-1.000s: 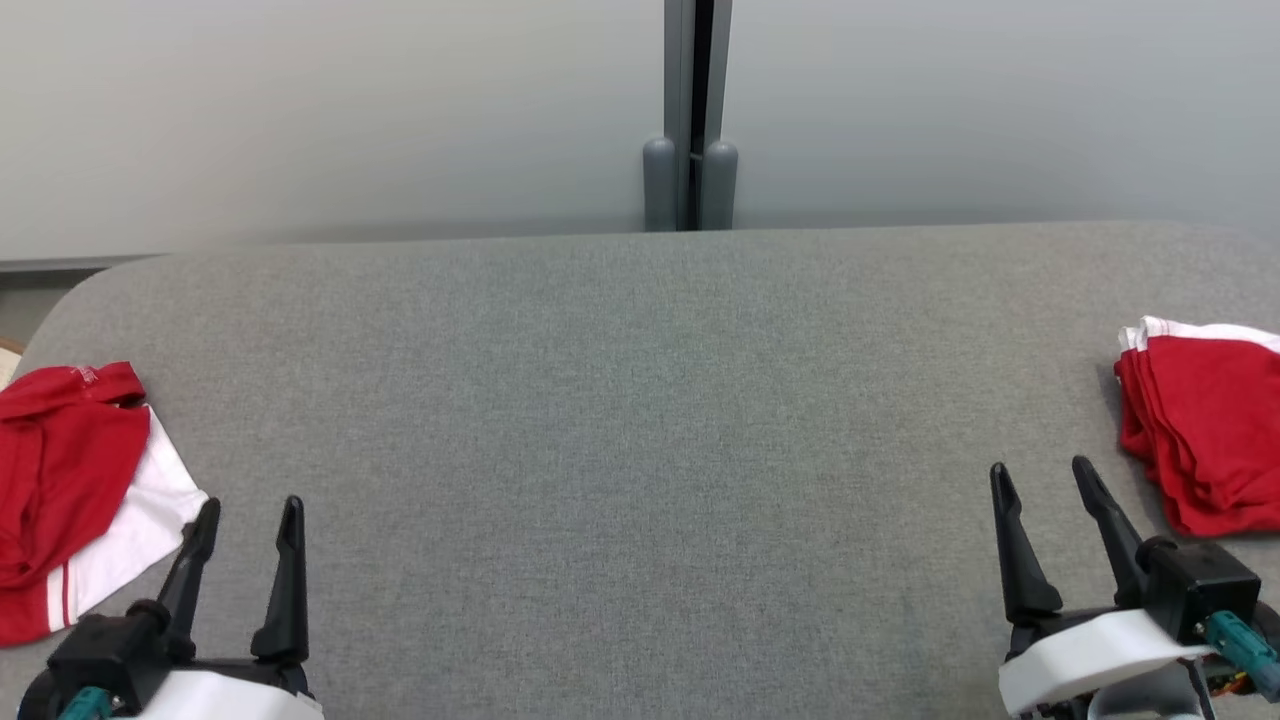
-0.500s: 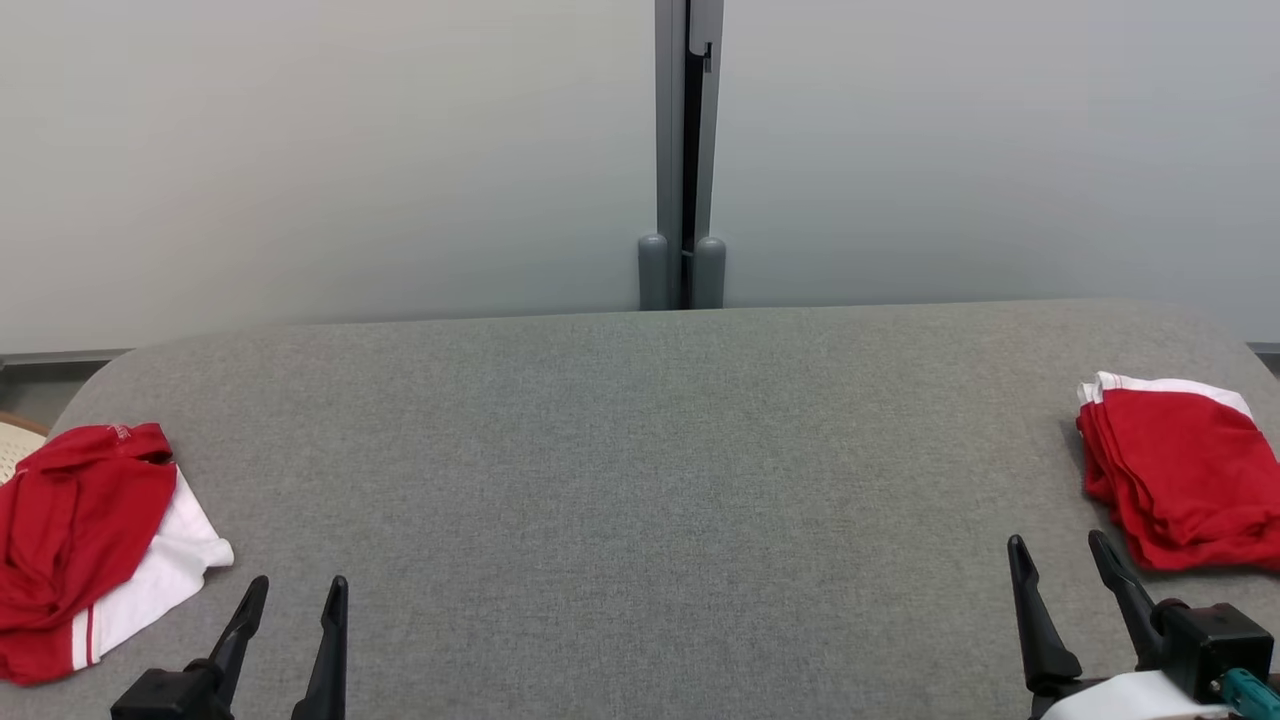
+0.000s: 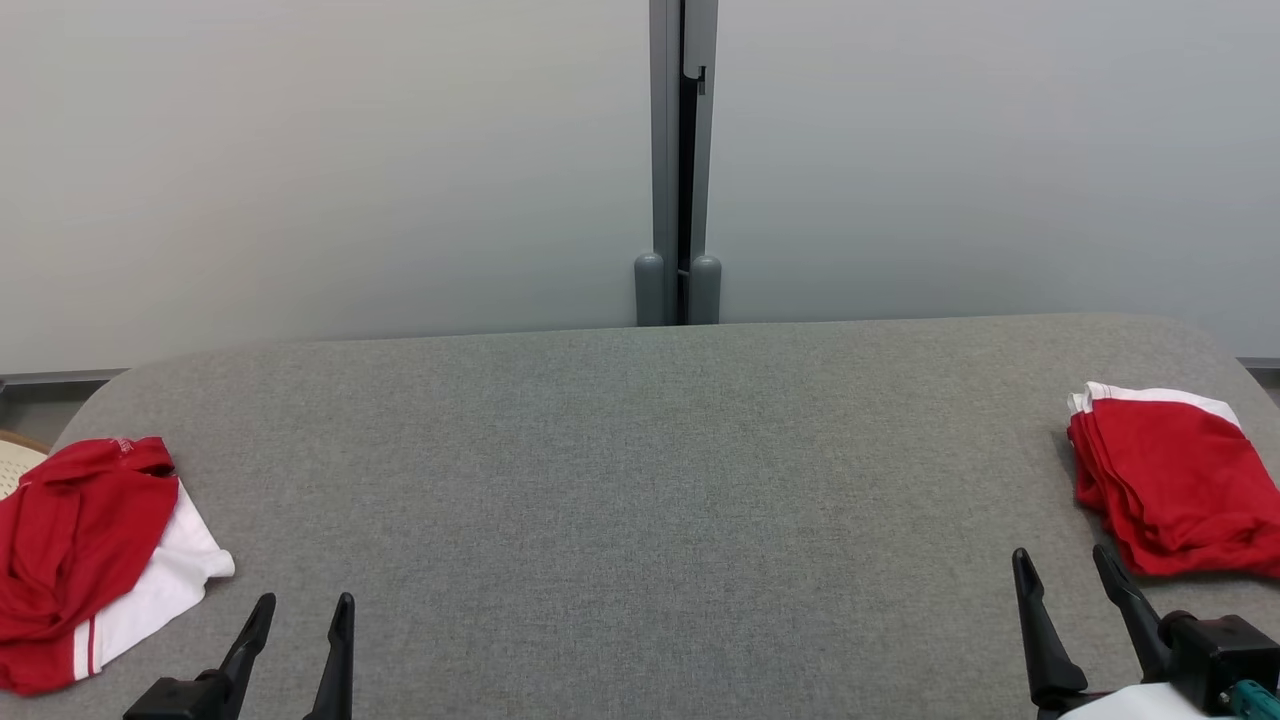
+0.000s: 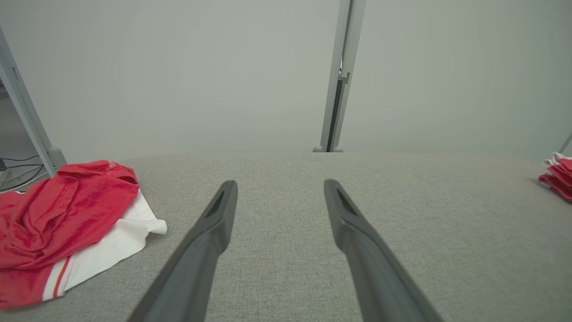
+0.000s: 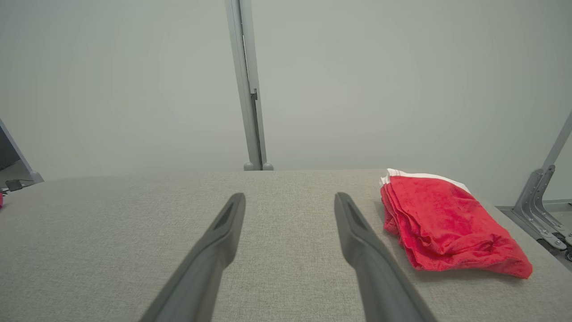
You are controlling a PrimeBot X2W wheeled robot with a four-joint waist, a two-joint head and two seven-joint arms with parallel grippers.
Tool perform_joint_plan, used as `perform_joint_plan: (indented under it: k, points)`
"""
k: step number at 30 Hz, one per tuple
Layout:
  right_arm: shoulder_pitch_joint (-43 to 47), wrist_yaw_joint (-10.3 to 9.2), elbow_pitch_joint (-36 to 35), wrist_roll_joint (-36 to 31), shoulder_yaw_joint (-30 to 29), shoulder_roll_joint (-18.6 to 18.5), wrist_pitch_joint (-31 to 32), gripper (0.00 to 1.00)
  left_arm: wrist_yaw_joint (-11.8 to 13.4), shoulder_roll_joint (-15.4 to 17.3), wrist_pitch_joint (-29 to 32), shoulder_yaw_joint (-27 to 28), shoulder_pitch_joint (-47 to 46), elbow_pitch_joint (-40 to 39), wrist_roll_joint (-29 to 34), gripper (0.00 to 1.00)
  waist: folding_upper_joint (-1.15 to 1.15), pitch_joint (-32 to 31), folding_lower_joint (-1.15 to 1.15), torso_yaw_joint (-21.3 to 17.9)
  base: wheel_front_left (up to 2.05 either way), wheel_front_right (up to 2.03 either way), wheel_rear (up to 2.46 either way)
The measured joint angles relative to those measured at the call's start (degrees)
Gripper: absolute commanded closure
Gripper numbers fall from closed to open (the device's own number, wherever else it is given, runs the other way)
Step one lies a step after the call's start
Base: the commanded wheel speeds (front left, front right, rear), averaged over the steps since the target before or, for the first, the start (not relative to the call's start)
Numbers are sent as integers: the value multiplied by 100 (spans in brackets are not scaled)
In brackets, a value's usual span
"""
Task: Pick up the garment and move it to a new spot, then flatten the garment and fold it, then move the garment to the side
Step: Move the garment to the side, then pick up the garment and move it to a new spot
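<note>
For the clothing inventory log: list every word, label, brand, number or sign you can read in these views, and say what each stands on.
No text in these views can be read.
Pale print near the top edge of the crumpled red garment: too small and blurred to read.
Folded red pile, grey table, wall panels: no lettering visible.

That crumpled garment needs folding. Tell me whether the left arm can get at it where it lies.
Probably yes: the left gripper stands open just beside the crumpled garment, with only bare table between.
</note>
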Motion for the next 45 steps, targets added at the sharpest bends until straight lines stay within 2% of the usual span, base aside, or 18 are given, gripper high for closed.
perform_joint_plan:
  k: [14, 20, 26, 34, 45]
  points:
    - [-1, 0, 3, 90, 42, 0, -10, 0, 41, 54, 25, -8, -1, -18, -46, 0, 0, 28, 0, -2, 0, 0, 0]
    - [1, 0, 3, 89, 4, 0, -10, 0, 59, 66, 25, -16, -82, -22, -52, 0, 0, 50, 0, 113, 0, 0, 0]
    - [51, 0, -127, 82, 8, -3, -34, 0, 12, 79, 24, -3, -446, -56, -101, 0, 0, 141, 0, 557, 0, 0, 0]
    - [-67, 0, -247, 100, 160, -2, -7, 0, -192, 170, -58, 96, -947, 120, -200, 0, 0, 267, 0, 1421, 0, 0, 0]
    - [-214, -2, -270, 176, 348, -1, -33, 0, -290, 290, -92, 103, -1166, 434, -199, 0, 0, 320, 0, 2469, 0, 0, 0]
